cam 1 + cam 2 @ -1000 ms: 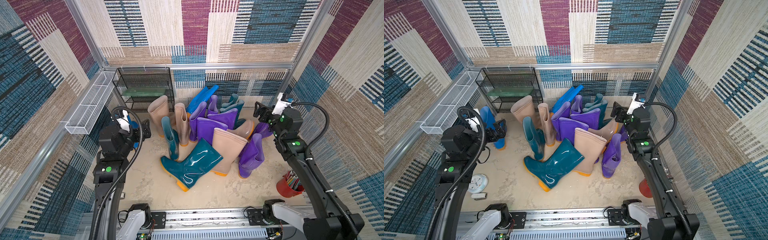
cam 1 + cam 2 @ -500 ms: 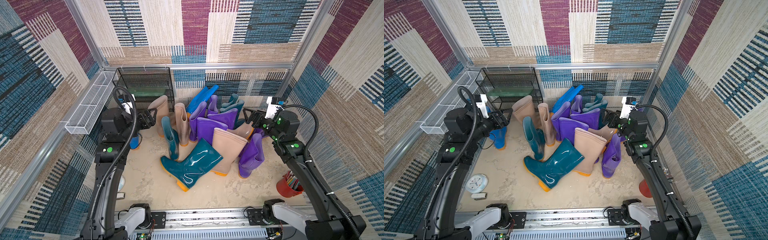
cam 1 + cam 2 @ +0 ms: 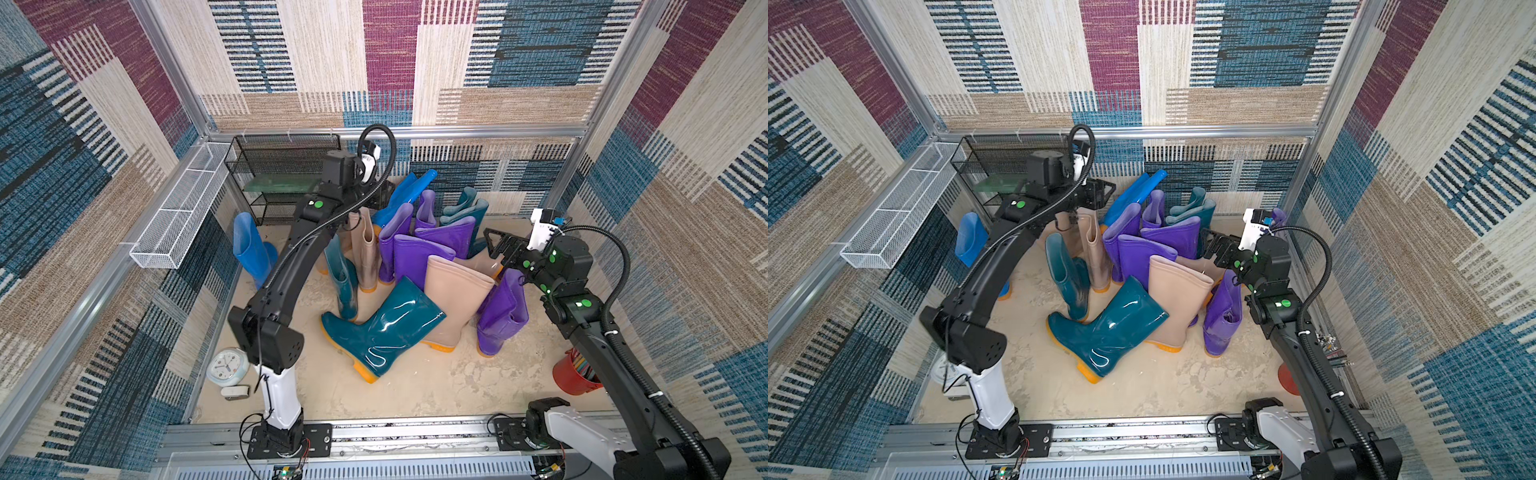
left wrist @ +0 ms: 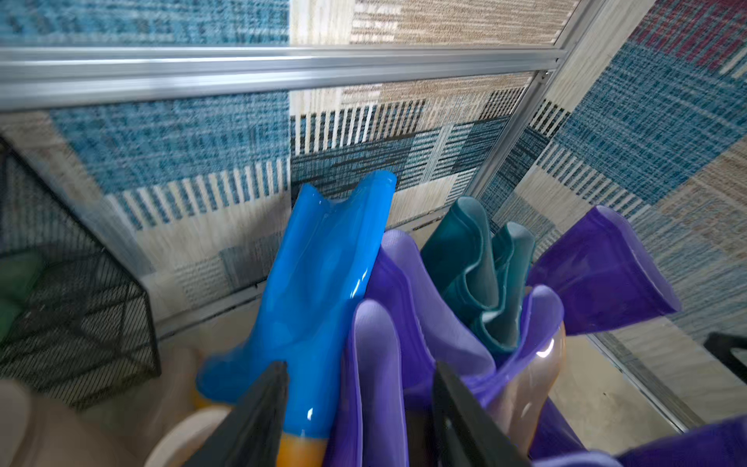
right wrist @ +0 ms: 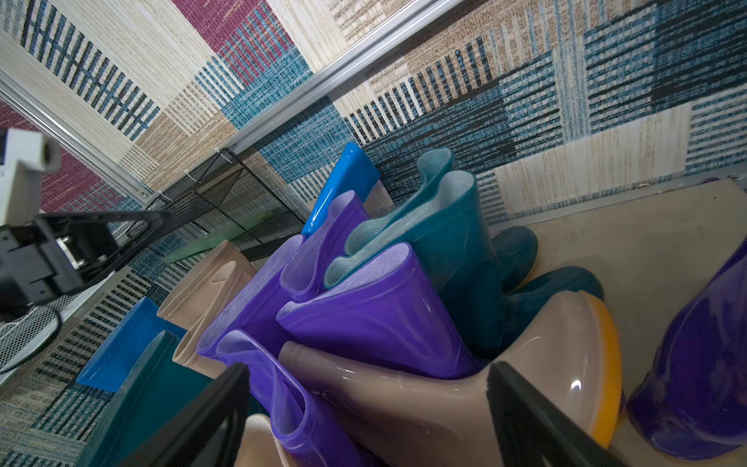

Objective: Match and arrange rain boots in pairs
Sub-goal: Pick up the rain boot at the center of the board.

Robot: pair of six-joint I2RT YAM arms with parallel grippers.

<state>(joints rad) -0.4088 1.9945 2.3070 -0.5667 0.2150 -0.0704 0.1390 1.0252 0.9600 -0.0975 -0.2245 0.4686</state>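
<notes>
Top views: the rain boots (image 3: 419, 257) sat heaped at the back middle of the beige floor (image 3: 415, 386), with purple, teal and beige-pink shafts jammed together. A big glossy dark teal boot (image 3: 386, 328) lay tipped at the heap's front. One bright blue rubber boot (image 3: 405, 195) leaned on the back wall. A second upright blue boot (image 3: 249, 245) stood apart near the left wall. Left gripper (image 3: 1104, 194) hung over the leaning blue one, just beside the black wire shelf rack (image 3: 282, 166). Right gripper (image 3: 489, 244) hovered at the heap's right edge, jaws spread wide, empty.

Left wrist: jaws partly spread, nothing pinched. The blue boot's ankle and a purple shaft (image 4: 372, 364) both sat between them. Likely step: grab the leaning blue boot to match the lone one. Best to shift off the purple shaft, close on blue only, low near the ankle, then lift straight up before swinging.

Right wrist: a beige-pink boot lying on its side, orange-soled (image 5: 465, 396), sat between the wide jaws, apparently untouched.

Room: rack and back wall were tight around the leaning boot. The front floor and the strip by the lone blue boot were open. A white mesh basket (image 3: 178, 220) hung on the left rail above that side.
</notes>
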